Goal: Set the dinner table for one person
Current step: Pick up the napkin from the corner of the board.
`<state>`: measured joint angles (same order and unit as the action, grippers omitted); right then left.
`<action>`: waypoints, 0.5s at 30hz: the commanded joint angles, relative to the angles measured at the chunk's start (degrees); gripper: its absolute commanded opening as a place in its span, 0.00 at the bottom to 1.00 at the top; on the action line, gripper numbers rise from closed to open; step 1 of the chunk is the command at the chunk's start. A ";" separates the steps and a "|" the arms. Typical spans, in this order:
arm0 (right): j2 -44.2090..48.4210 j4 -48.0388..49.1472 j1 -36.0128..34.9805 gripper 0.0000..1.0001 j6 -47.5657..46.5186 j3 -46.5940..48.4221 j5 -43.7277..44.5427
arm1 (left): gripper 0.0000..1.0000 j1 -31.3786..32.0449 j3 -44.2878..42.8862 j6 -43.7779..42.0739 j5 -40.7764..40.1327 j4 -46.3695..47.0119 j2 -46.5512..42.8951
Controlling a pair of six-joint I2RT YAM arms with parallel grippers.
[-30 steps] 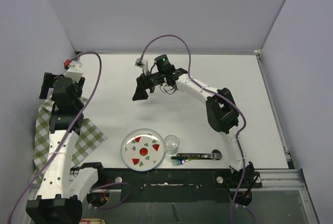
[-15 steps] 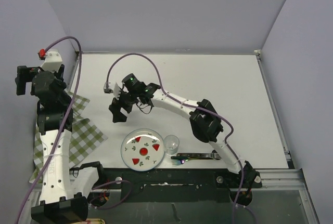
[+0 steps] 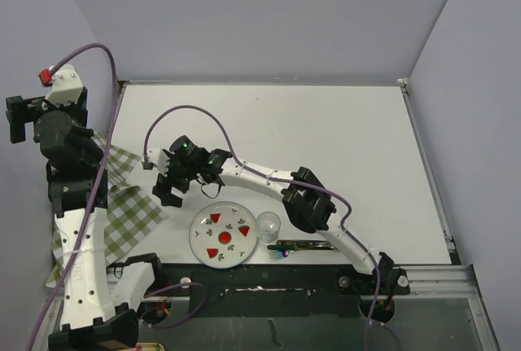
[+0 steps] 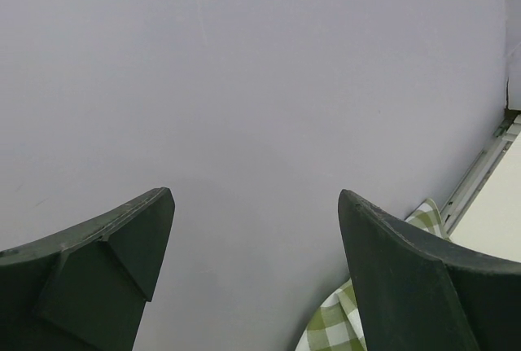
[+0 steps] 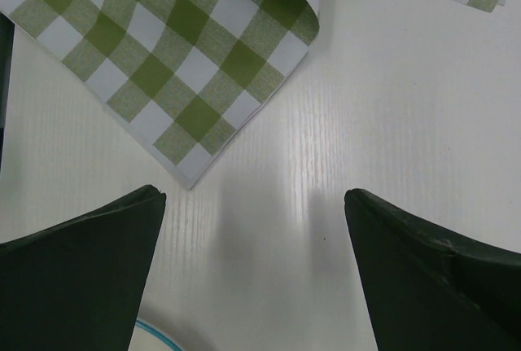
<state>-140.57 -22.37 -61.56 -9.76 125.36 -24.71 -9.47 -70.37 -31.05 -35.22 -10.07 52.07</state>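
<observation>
The dinner table (image 3: 326,139) is a wide white top with railed edges. A green-and-white checked cloth (image 3: 122,204) lies crumpled at its left edge, partly under my left arm. My right gripper (image 3: 167,188) hangs open just right of the cloth, above bare table. In the right wrist view a cloth corner (image 5: 163,50) lies just ahead of the open right gripper (image 5: 255,269), with nothing between the fingers. My left gripper (image 3: 18,119) is raised at the far left, open and empty. The left wrist view has the left gripper (image 4: 255,269) facing the grey wall, with a bit of cloth (image 4: 350,318) below.
A white plate (image 3: 224,234) with red and green motifs sits at the near edge, its rim (image 5: 155,336) showing by the right gripper. A clear glass (image 3: 269,225) stands right of the plate, with iridescent cutlery (image 3: 305,245) beside it. Grey walls enclose the table.
My right arm has swept from the back centre to the left and nearer, ending beside the cloth. My left arm has swung up and left toward the wall.
</observation>
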 commanded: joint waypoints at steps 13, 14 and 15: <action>-4.27 20.00 0.23 0.98 13.55 5.73 -10.48 | 0.81 -0.37 0.17 3.50 1.93 1.87 -1.28; -4.61 20.67 0.29 0.97 14.07 5.81 -12.05 | 0.80 -0.37 0.37 3.52 1.98 1.90 -1.31; -4.95 21.26 0.33 0.95 14.98 6.03 -12.97 | 0.80 -0.37 0.59 3.65 2.00 1.97 -1.33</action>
<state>-145.08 -8.45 -61.43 0.64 128.07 -29.78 -9.47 -70.02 -28.73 -34.04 -10.11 51.79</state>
